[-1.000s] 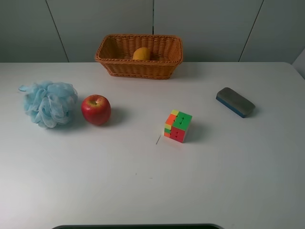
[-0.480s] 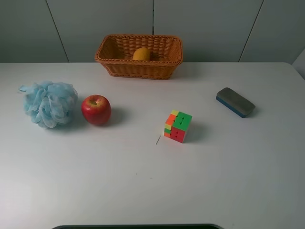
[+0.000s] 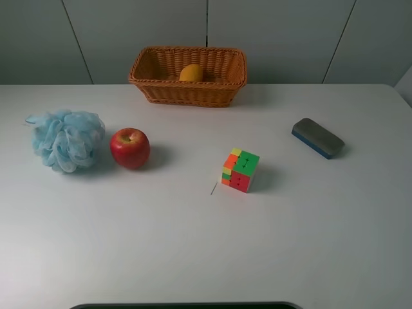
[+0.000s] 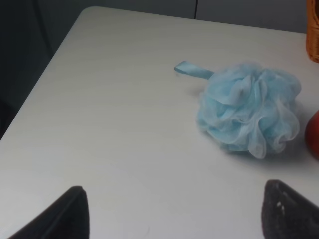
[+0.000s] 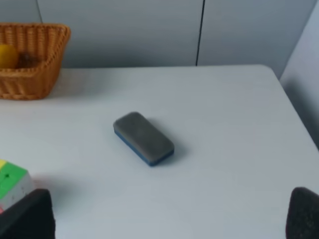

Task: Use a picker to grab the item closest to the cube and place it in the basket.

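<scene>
The orange-yellow mango-like fruit (image 3: 192, 73) lies inside the wicker basket (image 3: 187, 94) at the back of the table; it also shows in the right wrist view (image 5: 7, 56), in the basket (image 5: 35, 74). The multicoloured cube (image 3: 241, 170) stands near the table's middle, and its corner shows in the right wrist view (image 5: 12, 181). Neither arm shows in the exterior high view. My left gripper (image 4: 182, 219) is open and empty, low over the table in front of the blue bath puff. My right gripper (image 5: 167, 219) is open and empty, in front of the eraser.
A light-blue mesh bath puff (image 3: 66, 139) and a red apple (image 3: 129, 147) sit at the left. A grey-and-blue eraser block (image 3: 317, 137) lies at the right, also in the right wrist view (image 5: 143, 138). The table's right edge is near it.
</scene>
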